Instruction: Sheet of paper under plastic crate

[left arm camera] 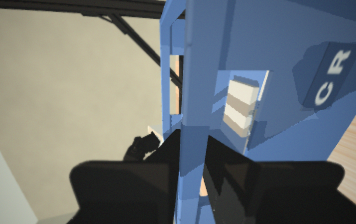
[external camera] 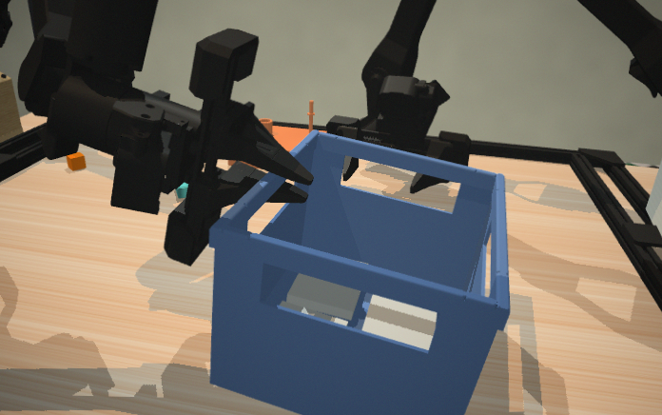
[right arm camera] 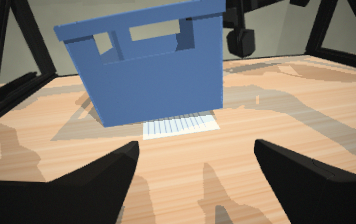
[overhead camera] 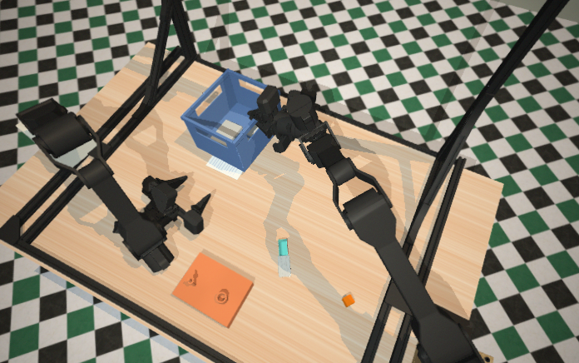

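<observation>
The blue crate stands on the table; I cannot tell whether its whole bottom lies flat. The white lined sheet shows as a short strip in front of one bottom edge; the rest is hidden by the crate. My left gripper is shut on the top rim of the crate's wall, its fingertips reaching inside. My right gripper is open and empty, above the table on the sheet's side, apart from sheet and crate.
Light block-like contents lie inside the crate. An orange board with upright parts, a teal piece with a pale end and an orange cube lie away from it. Black frame bars border the table.
</observation>
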You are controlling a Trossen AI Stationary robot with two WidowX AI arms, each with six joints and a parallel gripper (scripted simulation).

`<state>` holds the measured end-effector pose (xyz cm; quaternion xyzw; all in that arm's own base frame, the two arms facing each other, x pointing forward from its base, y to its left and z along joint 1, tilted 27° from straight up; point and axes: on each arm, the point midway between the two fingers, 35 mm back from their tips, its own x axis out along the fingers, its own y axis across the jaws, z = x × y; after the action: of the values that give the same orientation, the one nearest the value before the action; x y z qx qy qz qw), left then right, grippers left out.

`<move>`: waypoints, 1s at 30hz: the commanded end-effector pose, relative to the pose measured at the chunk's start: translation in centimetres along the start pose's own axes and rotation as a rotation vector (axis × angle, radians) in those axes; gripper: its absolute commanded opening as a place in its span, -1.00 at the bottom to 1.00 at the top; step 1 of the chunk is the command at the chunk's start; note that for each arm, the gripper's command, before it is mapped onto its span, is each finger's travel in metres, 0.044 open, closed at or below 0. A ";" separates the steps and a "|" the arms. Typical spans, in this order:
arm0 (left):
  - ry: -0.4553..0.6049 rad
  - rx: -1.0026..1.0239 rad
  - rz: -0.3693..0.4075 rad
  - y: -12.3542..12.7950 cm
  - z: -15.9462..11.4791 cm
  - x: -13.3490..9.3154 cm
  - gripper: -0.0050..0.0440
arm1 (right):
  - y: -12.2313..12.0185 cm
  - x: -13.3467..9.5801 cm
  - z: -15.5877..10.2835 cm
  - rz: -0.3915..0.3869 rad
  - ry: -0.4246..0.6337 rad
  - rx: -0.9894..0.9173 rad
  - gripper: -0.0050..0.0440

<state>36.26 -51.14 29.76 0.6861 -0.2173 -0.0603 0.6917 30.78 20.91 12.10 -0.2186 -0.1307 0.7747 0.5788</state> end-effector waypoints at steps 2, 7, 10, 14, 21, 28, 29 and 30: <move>-0.012 -0.052 0.074 4.5 0.3 -0.6 -0.80 | 0.0 0.0 -0.3 -0.004 -0.006 0.003 0.84; -0.012 -0.052 0.074 4.5 0.3 -0.6 -0.80 | 0.0 0.0 -0.3 -0.004 -0.006 0.003 0.84; -0.012 -0.052 0.074 4.5 0.3 -0.6 -0.80 | 0.0 0.0 -0.3 -0.004 -0.006 0.003 0.84; -0.012 -0.052 0.074 4.5 0.3 -0.6 -0.80 | 0.0 0.0 -0.3 -0.004 -0.006 0.003 0.84; -0.012 -0.052 0.074 4.5 0.3 -0.6 -0.80 | 0.0 0.0 -0.3 -0.004 -0.006 0.003 0.84; -0.012 -0.052 0.074 4.5 0.3 -0.6 -0.80 | 0.0 0.0 -0.3 -0.004 -0.006 0.003 0.84; -0.012 -0.052 0.074 4.5 0.3 -0.6 -0.80 | 0.0 0.0 -0.3 -0.004 -0.006 0.003 0.84; -0.012 -0.052 0.074 4.5 0.3 -0.6 -0.80 | 0.0 0.0 -0.3 -0.004 -0.006 0.003 0.84</move>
<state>36.26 -51.14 29.77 0.6861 -0.2173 -0.0602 0.6917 30.88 20.90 11.84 -0.2172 -0.1316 0.7746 0.5792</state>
